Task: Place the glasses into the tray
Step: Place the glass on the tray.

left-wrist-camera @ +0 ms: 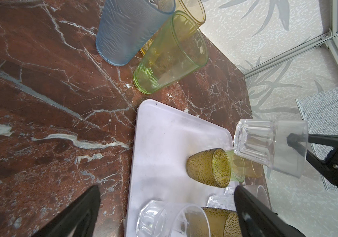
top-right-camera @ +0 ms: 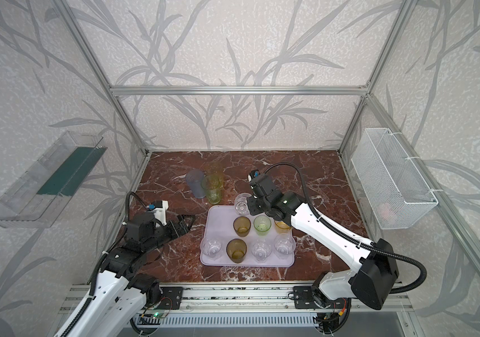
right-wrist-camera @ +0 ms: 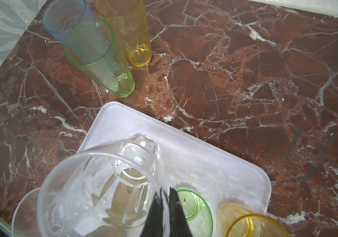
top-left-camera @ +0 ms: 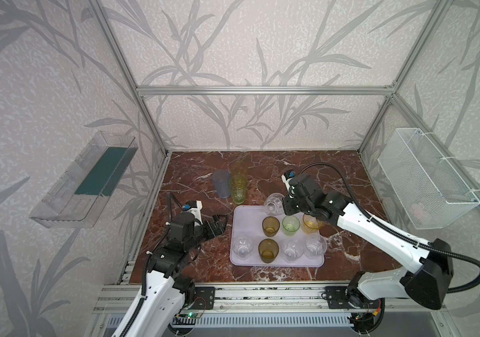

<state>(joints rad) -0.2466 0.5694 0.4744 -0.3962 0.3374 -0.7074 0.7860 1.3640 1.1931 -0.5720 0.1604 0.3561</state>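
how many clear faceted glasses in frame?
4. Three on the tray, near row: one at the left end, two at the right end. The fourth glass is held aloft by the right end effector near the tray's far edge. The right arm might hide others.

Around me, grey-leaf wallpaper (top-left-camera: 233, 43) behind aluminium framing (top-left-camera: 265, 90); my table (top-left-camera: 198, 163) is red-brown marble, white-veined, softly and evenly lit.

Clear wall bin (top-left-camera: 84, 181), wire basket (top-left-camera: 425, 181)
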